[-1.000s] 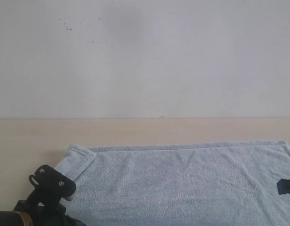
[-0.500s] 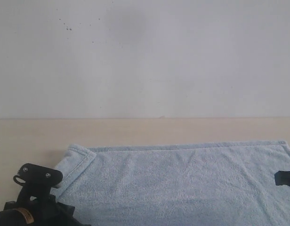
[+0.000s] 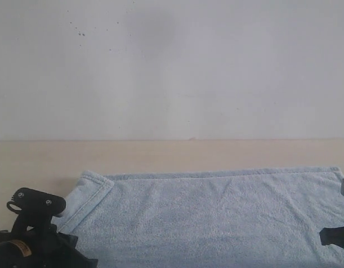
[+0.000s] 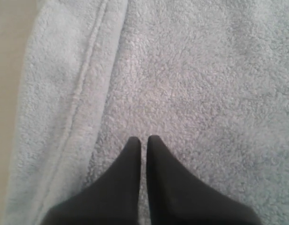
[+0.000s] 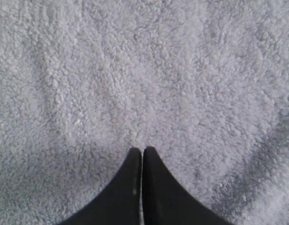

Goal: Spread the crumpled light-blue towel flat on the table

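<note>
The wide, smooth, pale beige wood-look table (image 3: 161, 153) carries the large light-blue fluffy terry towel (image 3: 216, 212), which lies mostly flat near the front edge. The step in hand appears to be final flattening. A stitched hem strip (image 4: 64, 93) at the towel's left end lies folded over, so the next move calls for pinching it and drawing it outward. The left gripper (image 4: 143, 139) and right gripper (image 5: 142, 150) point at the pile, jaws closed to a slit and holding nothing.

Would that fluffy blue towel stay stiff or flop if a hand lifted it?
Probably flop: the towel already lies folded over at one corner. Its fluffy pile looks grippy, so it seems unlikely to slip. Pushed, it would likely bunch on the smooth table.
</note>
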Available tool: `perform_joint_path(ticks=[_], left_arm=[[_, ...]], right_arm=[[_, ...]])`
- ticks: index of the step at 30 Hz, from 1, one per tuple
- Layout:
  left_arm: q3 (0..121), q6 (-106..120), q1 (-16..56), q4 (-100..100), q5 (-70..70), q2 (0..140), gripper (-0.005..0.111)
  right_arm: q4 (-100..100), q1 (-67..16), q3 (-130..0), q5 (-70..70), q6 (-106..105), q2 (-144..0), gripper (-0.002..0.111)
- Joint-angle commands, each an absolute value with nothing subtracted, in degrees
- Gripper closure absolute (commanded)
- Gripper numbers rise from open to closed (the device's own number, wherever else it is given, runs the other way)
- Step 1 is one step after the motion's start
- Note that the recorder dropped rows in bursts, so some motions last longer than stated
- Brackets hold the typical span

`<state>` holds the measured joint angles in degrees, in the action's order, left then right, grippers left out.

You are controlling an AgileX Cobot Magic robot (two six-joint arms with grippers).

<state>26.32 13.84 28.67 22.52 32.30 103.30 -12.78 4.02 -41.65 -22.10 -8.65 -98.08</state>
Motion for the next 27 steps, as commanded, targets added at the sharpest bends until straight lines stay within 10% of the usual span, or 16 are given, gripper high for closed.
perform_joint_path(ticks=[1,27], left_arm=[[26.1,16.8,28.5,23.4,35.9,103.3,0.103],[26.1,41.0,28.5,36.6,41.6,109.5,0.103]], right_arm=[[-12.9,4.0,-41.3,-21.7,-9.2,-98.0,0.108],[-15.4,4.0,-41.3,-21.2,-9.7,-98.0,0.108]])
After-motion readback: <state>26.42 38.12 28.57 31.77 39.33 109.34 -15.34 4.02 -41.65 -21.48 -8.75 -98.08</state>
